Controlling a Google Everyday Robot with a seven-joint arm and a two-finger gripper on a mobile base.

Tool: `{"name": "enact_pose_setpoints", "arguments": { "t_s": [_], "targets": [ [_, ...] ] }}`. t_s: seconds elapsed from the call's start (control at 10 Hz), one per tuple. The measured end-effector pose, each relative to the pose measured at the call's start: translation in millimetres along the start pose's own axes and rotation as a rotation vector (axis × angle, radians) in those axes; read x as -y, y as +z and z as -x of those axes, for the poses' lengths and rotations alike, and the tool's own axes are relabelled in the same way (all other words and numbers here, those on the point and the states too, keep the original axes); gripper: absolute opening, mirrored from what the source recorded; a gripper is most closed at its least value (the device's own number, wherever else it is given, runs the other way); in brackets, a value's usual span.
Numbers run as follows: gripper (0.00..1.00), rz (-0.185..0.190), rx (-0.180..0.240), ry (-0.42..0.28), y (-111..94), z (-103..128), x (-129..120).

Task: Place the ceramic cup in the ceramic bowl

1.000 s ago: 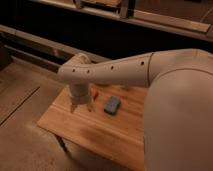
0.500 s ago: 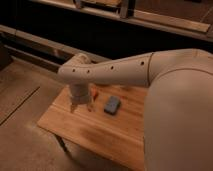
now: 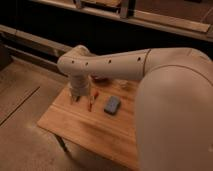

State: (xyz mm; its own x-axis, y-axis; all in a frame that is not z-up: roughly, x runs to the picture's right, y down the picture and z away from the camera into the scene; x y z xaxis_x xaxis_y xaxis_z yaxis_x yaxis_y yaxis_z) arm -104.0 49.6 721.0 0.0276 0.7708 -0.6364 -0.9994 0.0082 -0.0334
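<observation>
My gripper [image 3: 83,101] hangs from the white arm over the left part of the wooden table [image 3: 85,130], its fingers pointing down and standing apart with nothing between them. Just past the arm, at the table's far edge, a sliver of the dark maroon ceramic bowl [image 3: 101,78] shows; the arm hides most of it. To the right of the bowl sits a small pale shape that looks like the ceramic cup [image 3: 122,84], also partly covered by the arm. The gripper is nearer to me and left of both.
A flat dark block [image 3: 112,105] lies on the table just right of the gripper. My bulky white arm [image 3: 170,100] fills the right side of the view. Concrete floor [image 3: 22,115] lies to the left, and a dark wall with ledges runs behind the table.
</observation>
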Motion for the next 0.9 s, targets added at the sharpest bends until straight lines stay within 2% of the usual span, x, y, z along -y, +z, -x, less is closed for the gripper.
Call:
{"name": "enact_pose_setpoints", "arguments": {
  "t_s": [0.2,0.3,0.6,0.7,0.9],
  "targets": [
    [0.65,-0.009,0.007,0.033,-6,20,16],
    [0.65,-0.028,0.010,0.044,-7,27,29],
    [0.65,-0.118,0.011,0.093,-14,49,88],
    [0.65,-0.138,0.015,0.105,-20,56,100],
    [0.65,-0.154,0.022,0.128,-28,67,117]
  ]
}}
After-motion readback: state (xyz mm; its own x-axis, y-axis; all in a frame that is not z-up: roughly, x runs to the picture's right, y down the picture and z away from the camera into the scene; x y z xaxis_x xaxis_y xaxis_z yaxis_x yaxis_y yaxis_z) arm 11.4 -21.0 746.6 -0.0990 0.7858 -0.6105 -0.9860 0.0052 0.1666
